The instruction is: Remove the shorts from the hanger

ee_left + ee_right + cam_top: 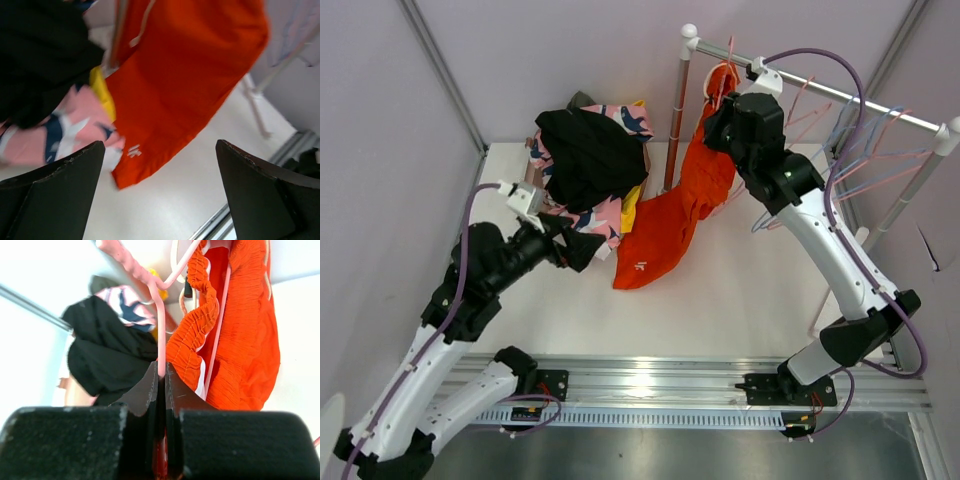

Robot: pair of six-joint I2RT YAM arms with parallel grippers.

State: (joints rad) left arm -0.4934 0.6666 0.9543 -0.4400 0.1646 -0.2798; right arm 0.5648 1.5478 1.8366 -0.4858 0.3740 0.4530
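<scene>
Right arm rose from its base at the lower right of the top view, elbow bent, wrist up at upper centre by the metal rail (850, 100). Right gripper (161, 376) was closed to a sliver, pinching the upright bar of the pink plastic hanger (161, 325).

The bright orange cloth shorts (665, 228) hung on that hanger. The ruffled elastic waistband sat just beside the bar in the right wrist view. The hem draped down to the white table (750, 290) at frame centre, with a small white mark near its bottom edge.

Left arm came in from the lower left, forearm angled up and right, wrist roughly level. Left gripper (159, 147) had its jaws spread wide and gripped nothing. It pointed at the orange hem and was close to the pile but not touching it.

The pile sat upper left of centre in the top view: plain black cloth shorts (588, 155) on top, pink shorts with navy-and-white pattern (603, 212) under them, and a strip of bright yellow cloth shorts (631, 200) at the right edge. Thin wire hangers (865, 150) hung further right on the rail.
</scene>
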